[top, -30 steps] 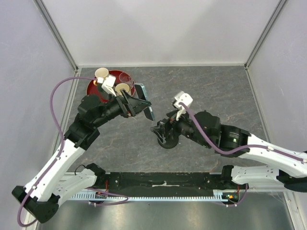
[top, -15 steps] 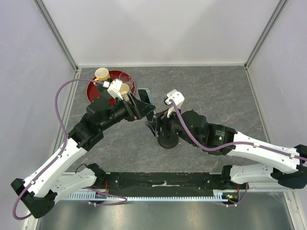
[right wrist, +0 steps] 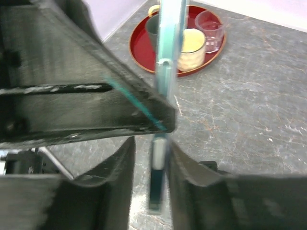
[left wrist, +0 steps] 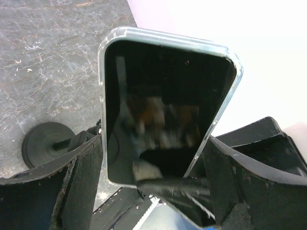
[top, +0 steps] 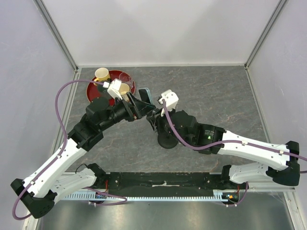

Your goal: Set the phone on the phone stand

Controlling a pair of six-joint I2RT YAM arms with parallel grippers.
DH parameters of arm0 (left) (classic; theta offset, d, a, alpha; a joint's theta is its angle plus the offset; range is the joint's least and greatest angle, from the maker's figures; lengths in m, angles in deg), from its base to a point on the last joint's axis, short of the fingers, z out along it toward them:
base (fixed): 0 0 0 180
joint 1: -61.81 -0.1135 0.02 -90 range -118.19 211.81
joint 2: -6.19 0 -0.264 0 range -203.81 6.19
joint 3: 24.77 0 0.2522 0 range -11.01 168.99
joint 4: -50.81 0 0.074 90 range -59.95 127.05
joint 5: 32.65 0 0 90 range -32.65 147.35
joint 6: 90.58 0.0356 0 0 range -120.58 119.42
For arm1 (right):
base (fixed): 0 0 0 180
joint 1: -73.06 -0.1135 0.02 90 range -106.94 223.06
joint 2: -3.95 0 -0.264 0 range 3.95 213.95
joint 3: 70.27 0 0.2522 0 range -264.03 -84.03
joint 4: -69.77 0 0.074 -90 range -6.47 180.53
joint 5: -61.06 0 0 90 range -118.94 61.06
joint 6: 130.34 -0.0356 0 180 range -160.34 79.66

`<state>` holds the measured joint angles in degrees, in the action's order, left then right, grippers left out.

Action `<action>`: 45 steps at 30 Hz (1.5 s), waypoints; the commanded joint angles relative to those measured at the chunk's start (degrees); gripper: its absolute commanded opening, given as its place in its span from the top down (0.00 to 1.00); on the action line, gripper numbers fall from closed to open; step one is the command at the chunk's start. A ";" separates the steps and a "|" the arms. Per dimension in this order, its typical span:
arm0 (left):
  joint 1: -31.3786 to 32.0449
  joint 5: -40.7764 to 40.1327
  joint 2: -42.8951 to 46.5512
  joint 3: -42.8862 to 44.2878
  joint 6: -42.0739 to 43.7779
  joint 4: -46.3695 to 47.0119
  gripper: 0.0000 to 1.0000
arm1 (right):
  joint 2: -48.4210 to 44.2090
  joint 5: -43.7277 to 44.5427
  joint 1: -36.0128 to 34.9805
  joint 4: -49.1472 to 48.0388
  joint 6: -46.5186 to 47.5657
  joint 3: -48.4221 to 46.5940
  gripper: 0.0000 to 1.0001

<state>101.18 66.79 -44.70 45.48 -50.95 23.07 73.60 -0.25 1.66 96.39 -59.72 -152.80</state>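
Phone [left wrist: 158, 110] is off the table, pinched by its long edges in L gripper [left wrist: 151, 165], edge-on and upright in R wrist view. In top view it's at approx. 11 o'clock of phone stand [top: 166, 141], close by. R gripper [right wrist: 151, 189] has fingers spread either side of phone's lower end w/ a gap on one side, so not clamped.

Probably a handover: square R on the phone before L lets go, then lower onto the bracket, which is hidden under R arm.

Red tray [right wrist: 136, 55] w/ cups [right wrist: 192, 45] sits near at 10 o'clock. Both grippers are high above the stand, well clear of it.
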 commanded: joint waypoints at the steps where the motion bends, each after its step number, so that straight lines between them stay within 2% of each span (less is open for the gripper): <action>1: 0.26 1.64 2.29 1.17 -3.24 7.21 0.98 | -0.21 5.15 -0.06 -4.33 -0.57 -0.23 0.70; 2: 0.26 2.17 2.55 1.17 -3.24 7.12 0.98 | -0.65 5.67 -0.15 -4.77 -0.57 0.13 0.76; 4: 0.26 2.96 2.99 1.17 -3.24 7.12 0.98 | -1.26 6.73 -0.06 -5.22 -1.18 0.39 1.00; 5: 0.26 4.01 3.78 1.17 -2.98 7.21 0.98 | -1.62 6.82 -0.15 -5.22 -1.28 0.48 1.00; 6: 0.26 4.45 4.22 1.34 -1.94 7.12 0.77 | -2.32 6.65 -0.06 -6.17 -1.37 1.44 1.00; 8: 0.26 4.28 5.54 1.43 -1.31 6.77 0.48 | -5.48 3.93 0.38 -8.63 0.03 3.46 1.00; 9: 0.26 3.93 6.85 1.69 0.26 5.55 0.22 | -6.53 2.96 0.82 -9.86 -0.13 5.12 1.00; 10: 0.26 3.49 7.47 2.56 1.32 4.76 0.17 | -8.46 0.17 1.43 -9.87 -0.57 5.66 1.00; 13: 0.26 4.71 9.67 3.19 6.59 4.39 0.14 | -12.67 -7.83 5.99 -9.96 -2.24 8.30 1.00; 16: 0.26 17.08 9.68 3.18 9.85 10.88 0.12 | -16.89 -21.79 10.83 -11.28 -2.33 10.59 1.00; 17: 0.26 23.55 9.06 3.54 9.94 12.03 0.12 | -17.78 -32.62 13.10 -11.63 -1.98 10.76 1.00; 20: 0.26 30.90 7.04 5.73 11.34 13.71 0.11 | -22.26 -41.59 14.27 -11.54 -1.45 11.99 1.00; 25: 0.26 34.07 6.16 9.77 15.03 12.66 0.10 | -29.12 -46.26 14.88 -10.58 -4.43 12.87 1.00; 29: 0.26 31.71 4.84 13.03 20.91 6.61 0.10 | -30.80 -49.16 14.88 -10.31 -6.11 12.43 1.00; 31: 0.26 32.22 4.31 13.99 21.45 6.50 0.10 | -31.15 -50.74 14.79 -10.49 -6.03 12.35 1.00; 35: 0.26 36.35 2.03 13.39 16.55 12.20 0.10 | -29.48 -56.01 14.88 -14.43 -8.12 12.35 1.00; 39: 0.26 40.22 -0.52 11.89 11.27 19.67 0.10 | -28.43 -56.29 14.88 -22.94 -10.85 14.71 1.00; 41: 0.26 40.58 -1.14 11.01 9.68 20.30 0.11 | -27.20 -56.28 14.88 -25.51 -11.99 15.33 1.00; 45: 0.26 38.38 -0.26 8.47 7.31 23.02 0.21 | -24.83 -55.50 14.88 -31.40 -14.81 17.79 1.00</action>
<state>101.38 104.05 -45.90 55.82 -38.86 40.45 47.61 -55.24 16.28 78.53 -70.65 -135.97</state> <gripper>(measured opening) 0.831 0.168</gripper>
